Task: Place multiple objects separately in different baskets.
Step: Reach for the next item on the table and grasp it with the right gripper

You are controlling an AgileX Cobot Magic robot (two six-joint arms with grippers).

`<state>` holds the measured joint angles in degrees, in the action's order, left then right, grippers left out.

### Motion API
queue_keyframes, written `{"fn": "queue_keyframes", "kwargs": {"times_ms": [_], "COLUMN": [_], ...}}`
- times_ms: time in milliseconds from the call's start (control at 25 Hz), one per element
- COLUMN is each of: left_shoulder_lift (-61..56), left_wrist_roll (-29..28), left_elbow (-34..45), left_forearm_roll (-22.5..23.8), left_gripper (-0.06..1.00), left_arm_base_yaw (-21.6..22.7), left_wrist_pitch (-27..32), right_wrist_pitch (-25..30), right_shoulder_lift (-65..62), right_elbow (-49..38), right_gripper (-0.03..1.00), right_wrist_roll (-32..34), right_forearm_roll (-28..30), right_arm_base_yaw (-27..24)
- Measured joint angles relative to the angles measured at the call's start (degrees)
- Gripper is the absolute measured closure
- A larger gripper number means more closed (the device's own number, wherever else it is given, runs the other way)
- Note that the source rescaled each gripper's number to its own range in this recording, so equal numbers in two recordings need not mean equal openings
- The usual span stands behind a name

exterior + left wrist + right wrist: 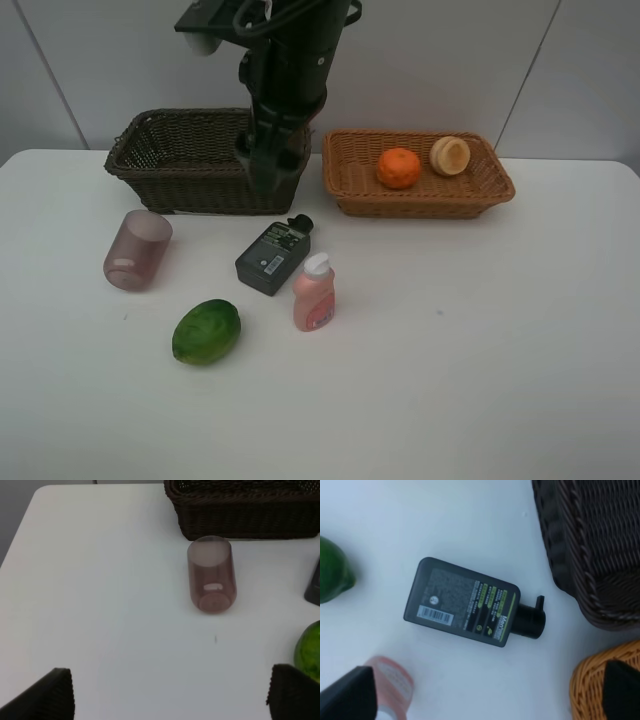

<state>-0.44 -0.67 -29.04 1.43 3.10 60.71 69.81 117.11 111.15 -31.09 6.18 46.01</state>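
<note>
The orange (398, 168) and a pale round fruit (450, 155) lie in the orange-tan basket (420, 205). The dark brown basket (190, 185) stands left of it. On the table lie the purple cup (137, 250) on its side, the green fruit (206, 331) and the flat dark-green bottle (273, 257); the pink bottle (314, 293) stands upright. My right gripper (482, 697) hangs open above the dark-green bottle (462, 609), holding nothing. My left gripper (170, 695) is open and empty, short of the cup (212, 572); it is out of the high view.
The right arm (285, 80) reaches down over the dark basket's front right corner (590, 545). The orange-tan basket's corner (600, 680) and the pink bottle (392, 682) lie close to the right fingers. A grey wall stands behind the white table (500, 380).
</note>
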Motion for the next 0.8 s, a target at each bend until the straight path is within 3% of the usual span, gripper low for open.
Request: {"fn": "queue_keyframes", "kwargs": {"times_ms": [480, 760, 800], "left_shoulder_lift": [0.0, 0.0, 0.0], "left_wrist_roll": [0.0, 0.0, 0.0], "left_elbow": [0.0, 0.0, 0.0], "left_forearm_roll": [0.0, 0.0, 0.0], "left_gripper": [-0.06, -0.06, -0.06], "left_arm_base_yaw": [0.0, 0.0, 0.0], "left_wrist_pitch": [0.0, 0.0, 0.0], "right_wrist_pitch": [0.1, 0.2, 0.2], "right_shoulder_lift": [-6.5, -7.3, -7.3], "right_elbow": [-12.1, -15.0, -15.1], "right_gripper": [-0.01, -0.01, -0.01], "right_wrist_roll": [0.0, 0.0, 0.0], "right_forearm_roll": [0.6, 3.5, 6.6], "right_arm_base_yaw": [0.0, 2.6, 2.8]}}
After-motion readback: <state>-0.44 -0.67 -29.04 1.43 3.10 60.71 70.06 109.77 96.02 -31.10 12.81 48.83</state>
